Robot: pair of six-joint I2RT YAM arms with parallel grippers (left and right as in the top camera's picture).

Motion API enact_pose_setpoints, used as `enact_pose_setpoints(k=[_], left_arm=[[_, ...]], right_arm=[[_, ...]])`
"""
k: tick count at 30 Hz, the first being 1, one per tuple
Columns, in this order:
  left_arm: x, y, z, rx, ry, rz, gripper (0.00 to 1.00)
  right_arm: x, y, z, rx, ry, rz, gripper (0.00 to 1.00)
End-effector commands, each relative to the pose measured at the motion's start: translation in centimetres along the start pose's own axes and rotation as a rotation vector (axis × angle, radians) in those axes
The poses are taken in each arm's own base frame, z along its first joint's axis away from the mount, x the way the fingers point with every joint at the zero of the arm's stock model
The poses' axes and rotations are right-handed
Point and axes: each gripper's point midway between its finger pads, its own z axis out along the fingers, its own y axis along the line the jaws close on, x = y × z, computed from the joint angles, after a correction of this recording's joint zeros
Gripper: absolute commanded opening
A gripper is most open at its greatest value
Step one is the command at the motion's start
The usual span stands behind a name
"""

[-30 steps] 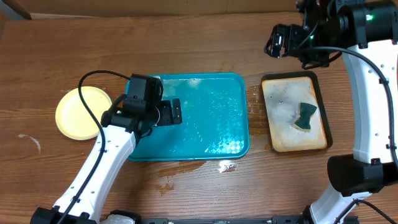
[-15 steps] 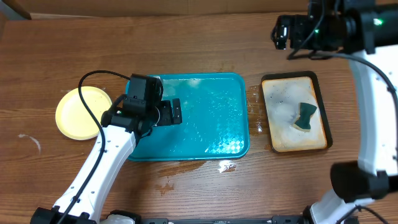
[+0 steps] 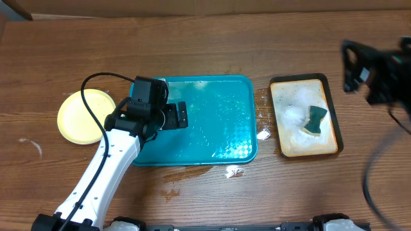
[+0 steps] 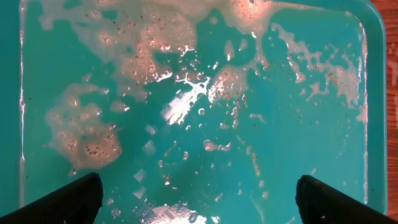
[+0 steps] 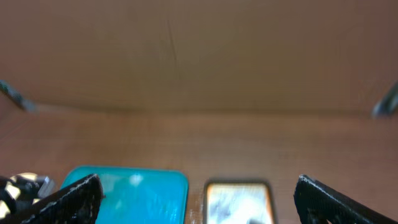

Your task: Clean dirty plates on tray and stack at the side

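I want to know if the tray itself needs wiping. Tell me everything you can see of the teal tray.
The teal tray is large, rectangular and plastic-looking, with rounded corners and a raised rim. It lies flat on the wooden table, near its middle. No plate shows in it. Its floor is wet and glossy, with patches of whitish, dark-speckled foam. The left gripper, open, hangs over its left part; it does not touch the tray.

One teal tray [image 3: 221, 138], one pale yellow plate [image 3: 77, 119] in sight, one small beige tray [image 3: 308, 146], one green sponge [image 3: 314, 120], and two robot arms: left arm [image 3: 106, 163], right arm [image 3: 385, 76].
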Motion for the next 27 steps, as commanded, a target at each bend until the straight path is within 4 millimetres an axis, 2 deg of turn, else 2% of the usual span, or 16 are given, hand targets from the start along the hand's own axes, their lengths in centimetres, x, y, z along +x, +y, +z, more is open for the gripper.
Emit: enact_pose_setpoints(k=[1, 6, 12, 20, 27], left_arm=[[-0.5, -0.3, -0.3, 0.003, -0.019, 0.017, 1.00], [-0.5, -0.3, -0.3, 0.003, -0.019, 0.017, 1.00], [-0.5, -0.3, -0.3, 0.003, -0.019, 0.017, 1.00], [-0.5, -0.3, -0.3, 0.003, -0.019, 0.017, 1.00], [-0.5, -0.3, -0.3, 0.003, -0.018, 0.017, 1.00]], right_arm=[[-0.2, -0.4, -3.1, 0.027, -0.088, -0.070, 1.00], [1.2, -0.4, -6.3, 0.024, -0.220, -0.108, 1.00], [6.0, -0.8, -6.8, 0.018, -0.323, -0.110, 1.00], [14.1, -0.5, -3.8, -0.046, -0.361, -0.123, 1.00], [19.1, 0.9, 0.6, -0.165, -0.424, -0.152, 1.00]])
